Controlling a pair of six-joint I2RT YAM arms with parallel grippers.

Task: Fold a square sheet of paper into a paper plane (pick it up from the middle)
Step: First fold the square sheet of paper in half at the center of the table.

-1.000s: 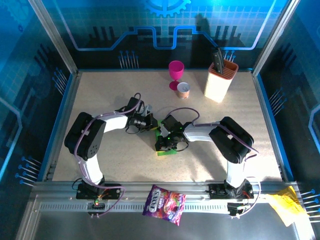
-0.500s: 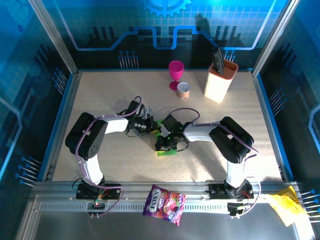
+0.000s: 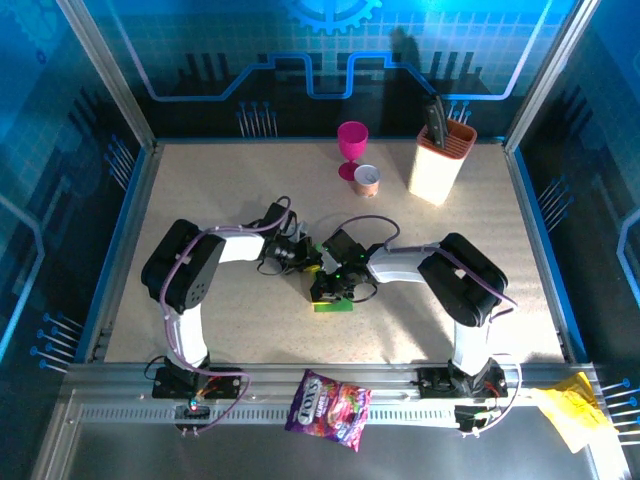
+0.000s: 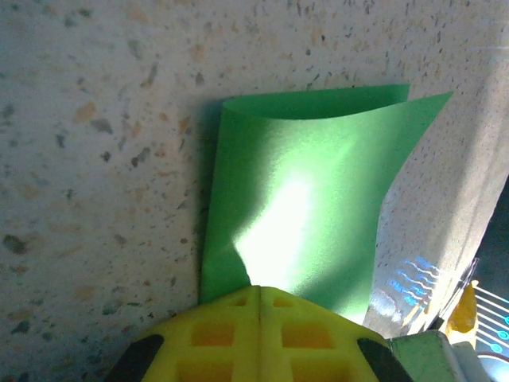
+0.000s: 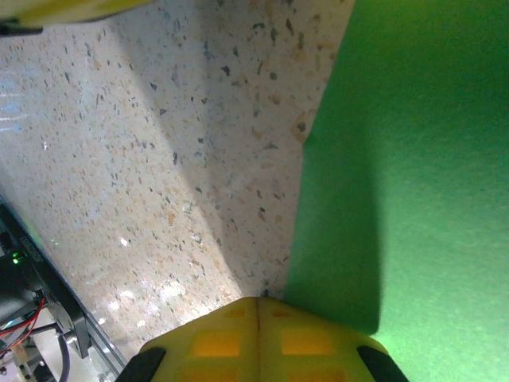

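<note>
The square sheet of paper (image 3: 333,306) is bright green and lies at the table's middle, mostly hidden under the two grippers. In the left wrist view the paper (image 4: 306,199) curls up off the table as a doubled-over flap running from my fingertips. My left gripper (image 4: 258,288) is shut on its near edge, and from above this gripper's tip sits just behind the right one's. My right gripper (image 5: 258,301) is shut, its tip down on the table right at the edge of the flat paper (image 5: 413,159). In the top view it (image 3: 328,290) stands over the sheet.
A magenta goblet (image 3: 352,145) and a small can (image 3: 367,180) stand at the back. A cream and orange knife holder (image 3: 440,160) is at the back right. A purple snack bag (image 3: 328,408) and crumpled yellow paper (image 3: 565,410) lie on the front rail.
My left gripper has moved down, closer to the table, bringing the green flap with it. The right arm has stayed in place.
</note>
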